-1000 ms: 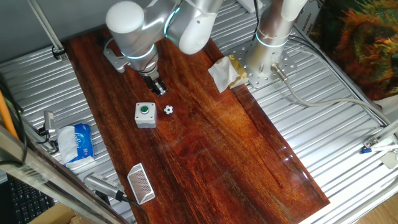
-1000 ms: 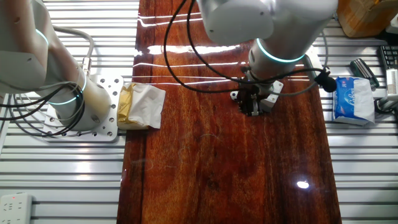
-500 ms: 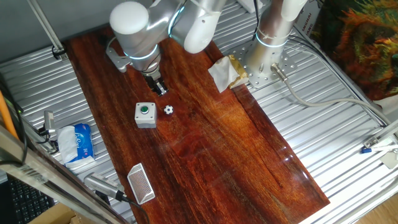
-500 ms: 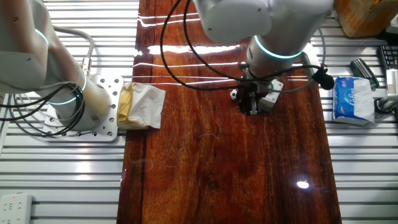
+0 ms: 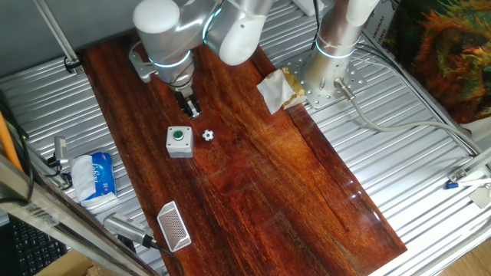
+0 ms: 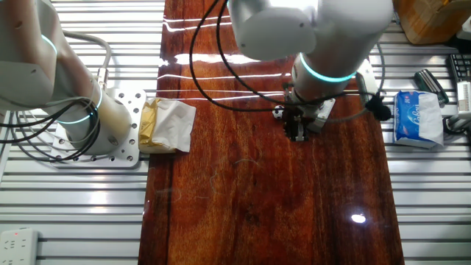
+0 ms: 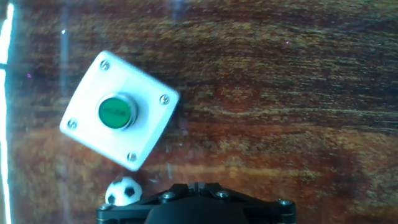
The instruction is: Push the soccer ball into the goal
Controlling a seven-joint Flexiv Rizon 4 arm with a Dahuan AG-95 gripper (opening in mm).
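Poised over the dark wooden table [image 5: 253,176], our end effector [image 5: 191,110] points down with its fingers drawn close together and nothing between them, hanging just beyond the soccer ball [image 5: 208,135], which lies on the wood right beside the grey button box [image 5: 179,142]. From one fixed view we see the goal [image 5: 174,226] standing well apart at the table's near edge, with a blue tissue pack [image 5: 97,176] off to the side; the other fixed view loses the goal altogether and shows the ball [image 6: 278,112] only as a speck beside the wrist. Our hand view catches the ball [image 7: 124,191] at its bottom edge, beside the box [image 7: 119,111] with its green button. Since a second ago we have shifted slightly away from the ball, which has not moved.
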